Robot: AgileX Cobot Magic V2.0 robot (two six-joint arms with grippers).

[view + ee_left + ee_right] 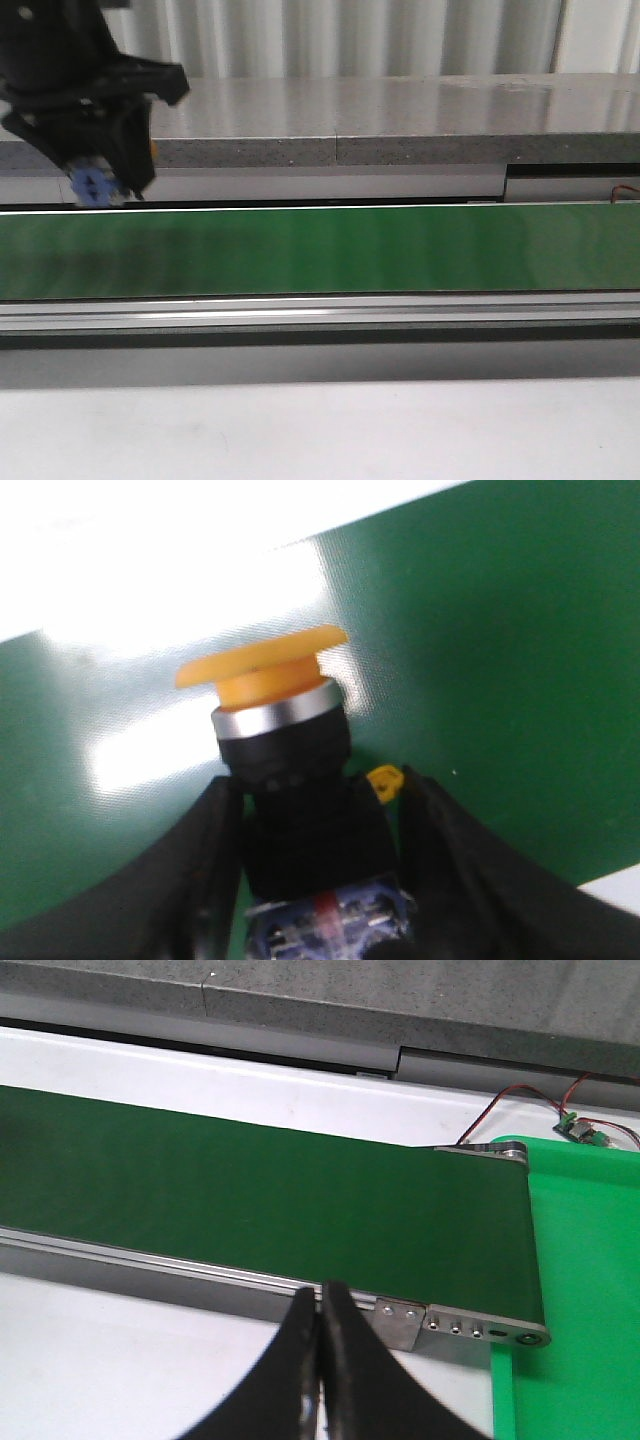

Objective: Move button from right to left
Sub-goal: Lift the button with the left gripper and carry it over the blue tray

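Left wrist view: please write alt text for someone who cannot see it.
The left gripper is closed on the button, its black fingers pressing both sides of the dark body. The yellow head points away from the camera, over the green conveyor belt.

Even indoor light, soft overall; blown-out white glare above the green belt (520, 680) in left wrist view, sheen patches on it, left gripper (100, 185) dark, slightly blurred in front view.
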